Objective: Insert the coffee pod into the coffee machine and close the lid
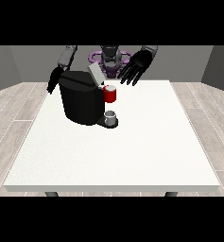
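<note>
Black hand at the view's left (pixel 53 81): you had it hanging just beside the machine's upper left corner; whether its fingers were apart or together you could not tell.
Coffee machine (pixel 80 98): your black machine stood on the white table (pixel 132 151) between the two hands, nearer the one at the view's left.
Lid (pixel 95 73): it was raised and tilted, a pale flap below and left of the hand at the view's right.
Red thing at the machine (pixel 110 94): it sat at the machine's front, lower left of that same hand.
Grey thing (pixel 110 116): you could see it on the machine's base, directly under the red thing; whether it was the pod was unclear.
Hand at the view's right (pixel 135 66): you held it above the table's far edge, fingers spread apart, touching nothing.
</note>
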